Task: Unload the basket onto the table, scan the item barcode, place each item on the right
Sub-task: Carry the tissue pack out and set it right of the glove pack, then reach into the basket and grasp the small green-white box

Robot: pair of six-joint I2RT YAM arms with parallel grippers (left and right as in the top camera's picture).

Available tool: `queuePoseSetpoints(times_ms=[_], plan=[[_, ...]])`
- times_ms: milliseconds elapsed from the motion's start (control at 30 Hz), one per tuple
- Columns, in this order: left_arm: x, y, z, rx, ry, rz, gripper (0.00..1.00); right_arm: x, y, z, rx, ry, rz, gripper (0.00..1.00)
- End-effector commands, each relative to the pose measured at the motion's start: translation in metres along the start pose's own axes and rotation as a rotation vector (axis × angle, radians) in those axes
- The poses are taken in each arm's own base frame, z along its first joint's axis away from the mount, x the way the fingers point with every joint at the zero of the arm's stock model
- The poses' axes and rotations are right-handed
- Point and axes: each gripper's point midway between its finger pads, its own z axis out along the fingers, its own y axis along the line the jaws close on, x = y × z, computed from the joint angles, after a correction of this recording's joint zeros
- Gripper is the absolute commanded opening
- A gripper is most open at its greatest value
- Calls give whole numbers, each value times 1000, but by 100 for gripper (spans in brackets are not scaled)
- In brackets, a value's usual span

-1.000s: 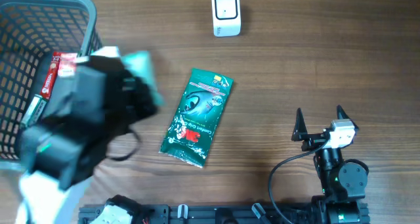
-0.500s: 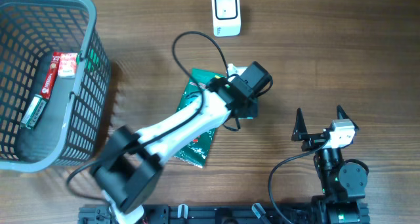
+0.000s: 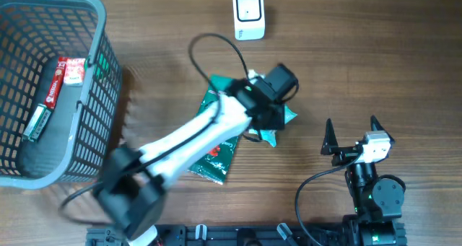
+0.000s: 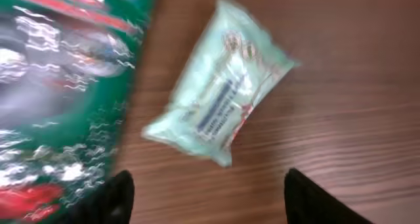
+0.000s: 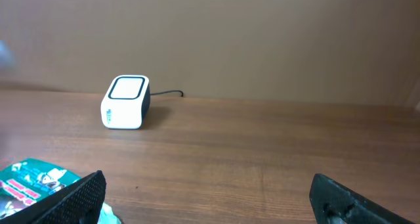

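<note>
- Left gripper (image 4: 211, 199) hovered low over the table (image 3: 375, 51) with its two dark fingers spread wide apart and nothing between them.
- Just beyond those fingers a pale mint packet (image 4: 220, 86) lay flat on the wood, turned on a diagonal and touched by neither finger.
- Its upper face carried a dark blue strip of print along the middle, too blurred to read or to tell whether it was a barcode.
- From overhead, this packet sat near the middle of the table, mostly hidden under the left gripper's body, with only teal corners showing.
- A larger dark green packet (image 3: 215, 158) lay just beside it, on the side toward the left edge of the table; whether the two touched could not be told.
- The left arm reached across that green packet and covered its middle.
- A small white scanner (image 3: 248, 15) with a dark cable stood at the far edge of the table, near its midpoint, well apart from both packets.
- The right gripper (image 3: 352, 133) sat near the front edge toward the right corner, its fingers wide apart and empty.
- A grey mesh basket (image 3: 101, 29) filled the far left corner and held a red-and-white packet (image 3: 71, 69) beside other wrapped goods.
</note>
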Motion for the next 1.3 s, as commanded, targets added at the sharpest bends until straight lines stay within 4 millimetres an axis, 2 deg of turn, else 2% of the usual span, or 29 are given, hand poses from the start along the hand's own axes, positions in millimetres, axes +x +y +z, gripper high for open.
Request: queuePoseSetpoints(times_ms=[0,33,100,133,167,200,233,267,333,367,467,533,633,733,800,900,967,1067,1133,1267], plan=[[-61,44,-126,-48,-356,-97,75,-2,-2,0,11,-9,-5,100],[-68,68,-156,-81,-436,-142,80,-2,-2,0,11,-9,-5,100],[-77,119,-206,-149,-571,-250,80,-2,-2,0,11,-9,-5,100],[-76,142,-223,-171,-609,-303,80,-2,-2,0,11,-9,-5,100],[-71,178,-246,-203,-647,-394,80,-2,-2,0,11,-9,-5,100],[-68,192,-254,-221,-659,-430,80,-2,-2,0,11,-9,-5,100],[-59,230,-272,-276,-690,-537,80,-2,-2,0,11,-9,-5,100],[-53,258,-283,-321,-713,-622,83,-2,-2,0,11,-9,-5,100],[-44,310,-300,-414,-756,-789,95,-2,-2,0,11,-9,-5,100],[-41,327,-304,-446,-765,-846,100,-2,-2,0,11,-9,-5,100],[-26,381,-312,-541,-785,-1068,100,-2,-2,0,11,-9,-5,99],[-15,416,-306,-569,-763,-1239,100,-2,-2,0,11,-9,-5,100],[-14,446,-283,-557,-666,-1322,100,-2,-2,0,11,-9,-5,100],[-12,475,-255,-604,-560,-1376,100,-2,-2,0,11,-9,-5,100],[-13,494,-226,-627,-468,-1406,100,-2,-2,0,11,-9,-5,100],[-14,509,-191,-642,-389,-1505,100,-2,-2,0,11,-9,-5,100],[-12,518,-165,-650,-361,-1655,100,-2,-2,0,11,-9,-5,100],[-7,529,-136,-685,-355,-1857,100,-2,-2,0,11,-9,-5,100],[-4,536,-126,-720,-381,-1954,100,-2,-2,0,11,-9,-5,100],[-2,554,-122,-834,-431,-1926,100,-2,-2,0,11,-9,-5,100]])
